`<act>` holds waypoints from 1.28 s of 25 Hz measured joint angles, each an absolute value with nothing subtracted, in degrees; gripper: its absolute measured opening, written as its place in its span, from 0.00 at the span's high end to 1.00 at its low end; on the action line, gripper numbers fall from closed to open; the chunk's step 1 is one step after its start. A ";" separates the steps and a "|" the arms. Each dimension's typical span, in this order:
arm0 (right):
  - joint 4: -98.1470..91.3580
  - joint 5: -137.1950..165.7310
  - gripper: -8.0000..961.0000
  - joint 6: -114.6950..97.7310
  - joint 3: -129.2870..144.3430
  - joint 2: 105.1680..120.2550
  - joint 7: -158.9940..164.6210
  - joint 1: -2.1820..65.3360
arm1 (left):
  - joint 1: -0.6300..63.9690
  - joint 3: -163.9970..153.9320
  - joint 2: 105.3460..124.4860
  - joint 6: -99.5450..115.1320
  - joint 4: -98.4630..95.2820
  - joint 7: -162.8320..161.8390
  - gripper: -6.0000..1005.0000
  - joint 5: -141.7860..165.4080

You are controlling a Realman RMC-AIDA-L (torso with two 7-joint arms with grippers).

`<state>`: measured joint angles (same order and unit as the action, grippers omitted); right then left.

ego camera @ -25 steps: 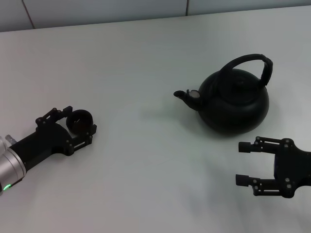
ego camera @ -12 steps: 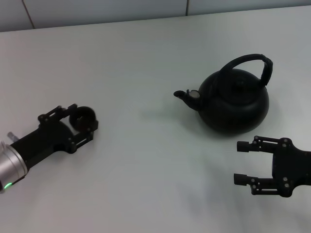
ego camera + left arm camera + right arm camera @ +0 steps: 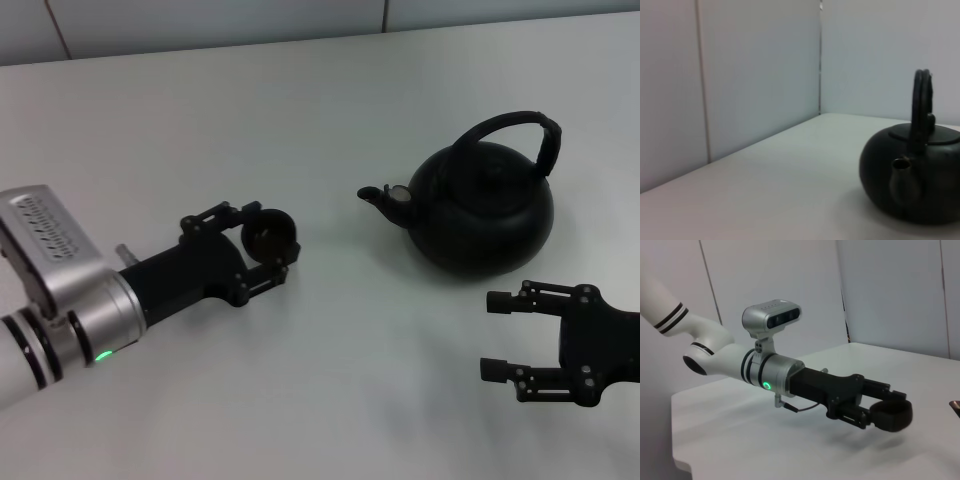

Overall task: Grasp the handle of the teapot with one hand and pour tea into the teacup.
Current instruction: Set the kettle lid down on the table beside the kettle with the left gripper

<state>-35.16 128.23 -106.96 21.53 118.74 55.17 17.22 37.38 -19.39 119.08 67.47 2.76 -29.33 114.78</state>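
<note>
Pale counter (image 3: 330, 90) seen from above. Right of centre, black teapot (image 3: 483, 210), arched handle (image 3: 508, 126) upright, spout aimed frame-left. Left of centre, left gripper (image 3: 262, 243) with jaws clamped around small dark teacup (image 3: 270, 233), held off the counter in the right wrist view. Lower right, right gripper (image 3: 497, 335), jaws wide, holding nothing, near the teapot.

The head camera looks down and forward over the white table (image 3: 330, 110), taking in both arms and the teapot (image 3: 480, 205) at middling range. The left wrist camera sits low, almost at tabletop level, facing the teapot (image 3: 912, 175) spout-on from close by, walls behind it. The right wrist camera looks across the table at the left gripper (image 3: 890, 412), which holds the teacup (image 3: 892, 415), from fairly near. Head and right wrist views share that arm; head and left wrist share the teapot.
</note>
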 joint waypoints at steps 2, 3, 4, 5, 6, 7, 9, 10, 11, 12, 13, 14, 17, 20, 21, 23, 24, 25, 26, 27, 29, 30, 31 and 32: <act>-35.08 128.23 0.27 -106.96 21.53 118.74 55.17 17.22 | 38.00 -19.20 119.09 66.52 4.19 -27.94 0.32 114.78; -35.05 128.23 0.27 -106.96 21.53 118.74 55.17 17.22 | 38.00 -19.20 119.09 66.52 4.19 -27.94 0.32 114.78; -35.05 128.23 0.27 -106.96 21.53 118.74 55.17 17.22 | 38.03 -19.15 119.09 66.47 4.31 -27.87 0.32 114.78; -35.05 128.23 0.27 -106.96 21.53 118.74 55.17 17.22 | 38.05 -19.14 119.08 66.45 4.38 -27.88 0.32 114.78; -35.05 128.23 0.27 -106.96 21.53 118.74 55.17 17.22 | 38.05 -19.14 119.08 66.45 4.38 -27.88 0.32 114.78; -35.03 128.23 0.27 -106.96 21.53 118.74 55.17 17.23 | 38.05 -19.14 119.08 66.45 4.38 -27.88 0.32 114.78; -34.98 128.23 0.27 -106.96 21.53 118.74 55.12 17.22 | 38.05 -19.14 119.09 66.46 4.44 -27.91 0.32 114.78; -34.97 128.23 0.27 -106.96 21.53 118.74 55.08 17.22 | 37.97 -19.17 119.10 66.33 5.11 -27.64 0.32 114.78; -34.97 128.23 0.27 -106.96 21.53 118.76 55.03 17.22 | 37.97 -19.17 119.10 66.33 5.11 -27.64 0.32 114.78; -34.97 128.23 0.27 -106.96 21.53 118.78 54.95 17.22 | 37.97 -19.17 119.10 66.33 5.11 -27.64 0.32 114.78; -34.96 128.23 0.27 -106.96 21.53 118.79 54.91 17.22 | 37.97 -19.17 119.10 66.33 5.11 -27.64 0.32 114.78; -34.97 128.23 0.27 -106.96 21.53 118.80 54.91 17.22 | 37.94 -19.15 119.14 65.24 6.19 -26.09 0.32 114.74; -34.99 128.23 0.27 -106.96 21.53 118.80 55.03 17.33 | 37.73 -17.50 119.18 62.02 8.10 -23.53 0.32 114.66; -34.98 128.23 0.27 -106.97 21.53 118.70 55.07 17.38 | 37.62 -16.83 119.18 61.26 8.33 -22.76 0.32 114.71; -34.98 128.23 0.27 -106.96 21.53 118.70 55.06 17.39 | 37.62 -16.83 119.18 61.26 8.33 -22.76 0.32 114.71; -34.98 128.23 0.28 -106.96 21.53 118.74 55.06 17.41 | 37.61 -16.76 119.18 60.70 8.71 -22.05 0.32 114.72; -34.98 128.23 0.28 -106.97 21.53 118.76 55.06 17.43 | 37.61 -16.76 119.18 60.70 8.71 -22.05 0.32 114.72; -34.98 128.23 0.28 -106.96 21.53 118.76 55.07 17.45 | 37.61 -16.76 119.18 60.70 8.71 -22.05 0.32 114.72; -34.98 128.23 0.28 -106.96 21.53 118.76 55.06 17.48 | 37.61 -16.76 119.18 60.47 8.86 -21.87 0.32 114.74; -34.98 128.23 0.28 -106.96 21.54 118.76 55.07 17.50 | 37.61 -16.76 119.18 60.26 8.96 -21.76 0.32 114.75; -34.98 128.23 0.28 -106.96 21.53 118.76 55.06 17.50 | 37.61 -16.76 119.18 60.26 8.99 -21.75 0.32 114.76; -34.98 128.23 0.28 -106.96 21.53 118.76 55.05 17.50 | 37.61 -16.76 119.18 60.26 8.99 -21.75 0.32 114.76; -34.98 128.23 0.28 -106.97 21.54 118.75 55.04 17.50 | 37.61 -16.77 119.17 60.27 9.05 -21.74 0.32 114.77; -34.98 128.23 0.28 -106.97 21.53 118.75 55.03 17.50 | 37.61 -16.78 119.17 60.28 9.29 -21.73 0.32 114.77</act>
<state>-34.98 128.23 -106.97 21.53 118.75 55.03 17.50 37.61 -16.78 119.17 60.28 9.29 -21.73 114.77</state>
